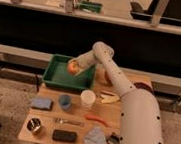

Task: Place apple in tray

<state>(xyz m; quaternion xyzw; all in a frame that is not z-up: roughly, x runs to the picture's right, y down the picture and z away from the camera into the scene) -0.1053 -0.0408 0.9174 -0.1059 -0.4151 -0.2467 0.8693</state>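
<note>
Wooden bench point(45, 128), green tray point(55, 76) at its eleven o'clock corner.
Gripper point(74, 67) hovers over the tray's right half, jaws opening to release the round apple point(73, 68).

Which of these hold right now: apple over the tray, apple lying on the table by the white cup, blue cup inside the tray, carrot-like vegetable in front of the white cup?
1. The apple is at the gripper above the green tray. True.
2. The apple lies on the table beside the white cup. False: it is over the tray.
3. The blue cup sits inside the tray. False: it stands on the table, left of the white cup.
4. The long orange-red vegetable lies in front of the white cup. True.
</note>
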